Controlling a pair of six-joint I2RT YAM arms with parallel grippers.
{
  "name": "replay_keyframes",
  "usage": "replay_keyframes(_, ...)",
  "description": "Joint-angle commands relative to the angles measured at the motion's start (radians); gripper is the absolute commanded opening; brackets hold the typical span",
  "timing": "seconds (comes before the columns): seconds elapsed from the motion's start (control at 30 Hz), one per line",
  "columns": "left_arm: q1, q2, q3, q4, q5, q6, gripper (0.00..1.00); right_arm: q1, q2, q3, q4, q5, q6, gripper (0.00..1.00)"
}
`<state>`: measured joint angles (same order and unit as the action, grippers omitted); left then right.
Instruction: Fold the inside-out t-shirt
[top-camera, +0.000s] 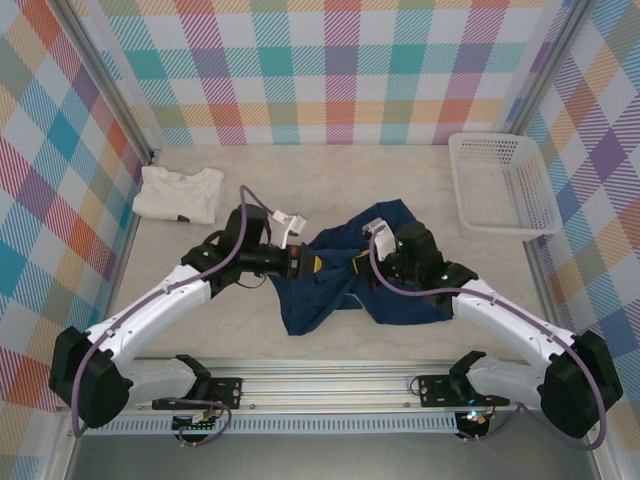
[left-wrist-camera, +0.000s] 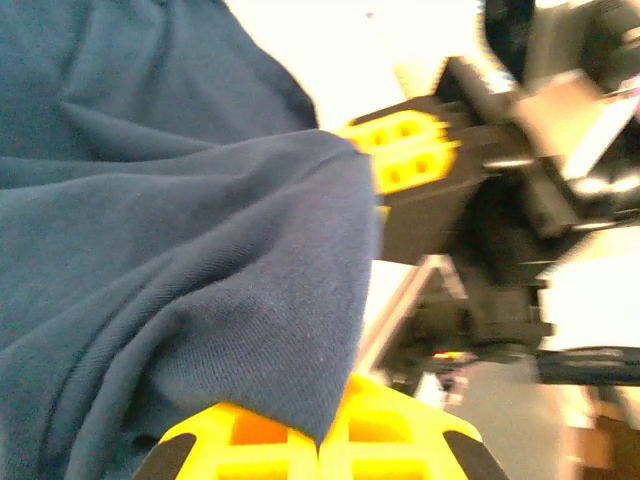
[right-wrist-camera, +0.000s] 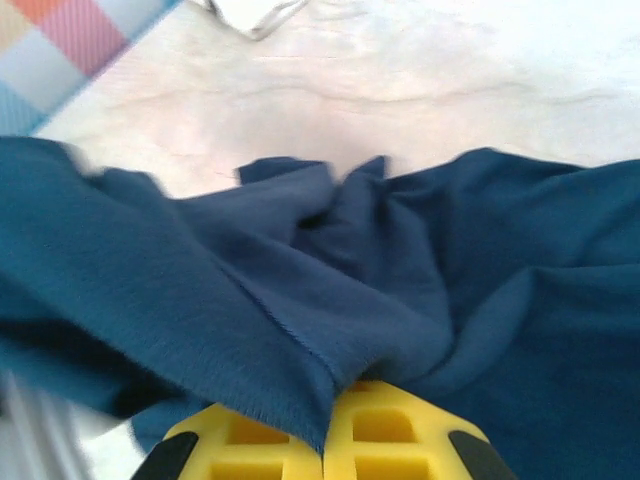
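The left gripper (top-camera: 312, 265) and the right gripper (top-camera: 357, 266) each pinch the crumpled inside-out t-shirt (top-camera: 330, 300) at the middle of the counter (top-camera: 400, 170). I would draw them apart evenly, so the cloth spreads flat.

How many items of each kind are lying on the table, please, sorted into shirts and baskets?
Shirts: 2 (navy t-shirt, cream-white folded shirt)
Baskets: 1 (white basket)
Total: 3
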<state>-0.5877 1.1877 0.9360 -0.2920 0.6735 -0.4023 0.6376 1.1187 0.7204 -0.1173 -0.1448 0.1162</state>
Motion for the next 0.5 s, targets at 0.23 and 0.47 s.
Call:
replay_keyframes(0.23, 0.099, -0.014, 0.027, 0.029, 0.224, -0.099, 0.00, 0.019, -0.041, 0.115, -0.306, 0.302, -0.060, 0.36)
replay_keyframes(0.47, 0.127, -0.005, 0.021, 0.023, 0.202, -0.052, 0.00, 0.025, -0.220, -0.031, -0.097, -0.238, -0.130, 0.47)
